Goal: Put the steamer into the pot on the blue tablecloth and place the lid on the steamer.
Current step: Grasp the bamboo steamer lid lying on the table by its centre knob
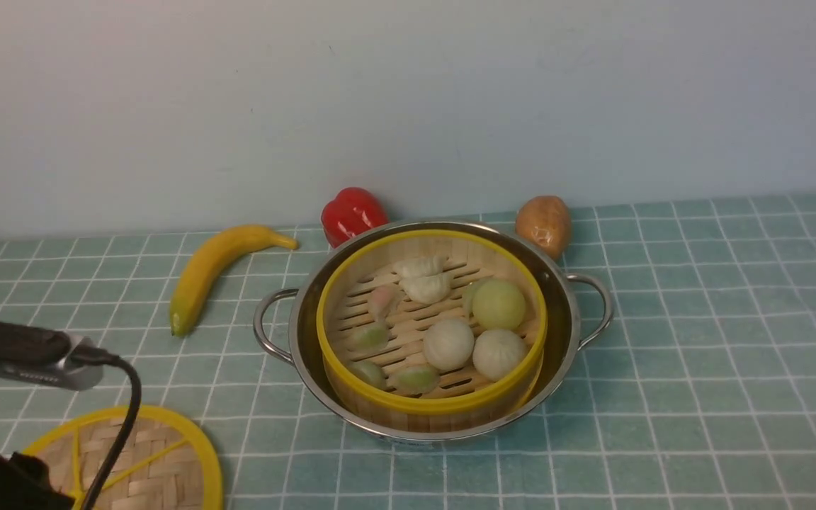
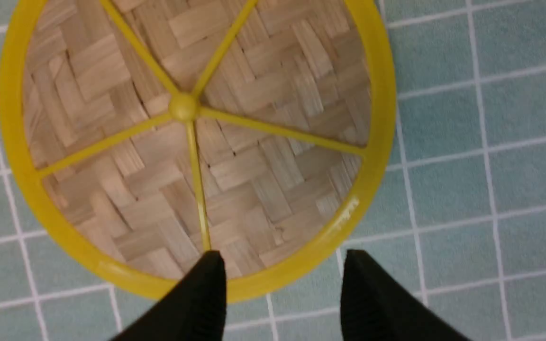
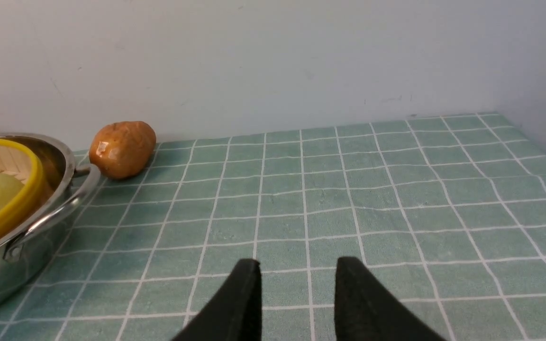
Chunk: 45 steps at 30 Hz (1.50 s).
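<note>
While the steamer [image 1: 422, 405] sits in the pot [image 1: 565, 297] on the blue tablecloth [image 1: 698, 354], I see the lid [image 1: 146, 460] lying flat at near left. Left wrist: left gripper [image 2: 280, 258] parted, empty, at the lid's rim. Right wrist: right gripper [image 3: 296, 265] parted, empty, above cloth.

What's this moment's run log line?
steamer: in pot | lid: on tablecloth | left tool: open at lid rim | right tool: open, empty

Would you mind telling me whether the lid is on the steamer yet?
Off: the lid lies flat on the blue tablecloth beside the pot, and the steamer shows its buns uncovered.
</note>
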{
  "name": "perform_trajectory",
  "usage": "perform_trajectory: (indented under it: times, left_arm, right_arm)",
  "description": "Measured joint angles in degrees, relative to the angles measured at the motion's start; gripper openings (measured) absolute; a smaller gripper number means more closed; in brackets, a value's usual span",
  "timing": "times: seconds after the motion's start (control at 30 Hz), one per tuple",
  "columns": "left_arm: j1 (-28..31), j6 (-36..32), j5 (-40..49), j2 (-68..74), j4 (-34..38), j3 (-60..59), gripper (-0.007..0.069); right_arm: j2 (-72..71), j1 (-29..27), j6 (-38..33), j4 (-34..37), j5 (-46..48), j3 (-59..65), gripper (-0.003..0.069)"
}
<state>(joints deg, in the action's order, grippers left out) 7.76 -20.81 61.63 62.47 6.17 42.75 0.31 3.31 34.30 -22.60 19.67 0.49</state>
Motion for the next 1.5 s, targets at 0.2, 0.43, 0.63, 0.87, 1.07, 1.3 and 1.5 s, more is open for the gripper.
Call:
perform_trajectory:
  times: [0.2, 0.43, 0.63, 0.87, 1.07, 1.3, 1.5]
  left_arm:
    - [0.0, 1.3, -7.3, 10.9, -0.3, 1.5, 0.0347]
    - [0.0, 8.1, -10.6, 21.1, -6.2, 1.5, 0.0347]
    - [0.0, 12.5, -14.5, 23.6, -7.7, 1.5, 0.0347]
    - [0.0, 14.1, -15.7, 26.3, -7.7, 1.5, 0.0347]
    - [0.0, 16.3, -15.7, 27.1, -7.9, 1.5, 0.0259]
    - [0.0, 16.7, -17.1, 27.9, -7.9, 1.5, 0.012]
    - [0.0, 16.3, -17.1, 27.6, -7.9, 1.5, 0.012]
  right_arm:
    - [0.0, 0.0, 0.0, 0.0, 0.0, 0.0, 0.024]
    - [0.0, 0.0, 0.0, 0.0, 0.0, 0.0, 0.024]
    - [0.0, 0.0, 0.0, 0.0, 0.0, 0.0, 0.024]
    - [0.0, 0.0, 0.0, 0.0, 0.0, 0.0, 0.024]
    - [0.0, 0.0, 0.0, 0.0, 0.0, 0.0, 0.024]
    - [0.0, 0.0, 0.0, 0.0, 0.0, 0.0, 0.024]
    - [0.0, 0.0, 0.0, 0.0, 0.0, 0.0, 0.024]
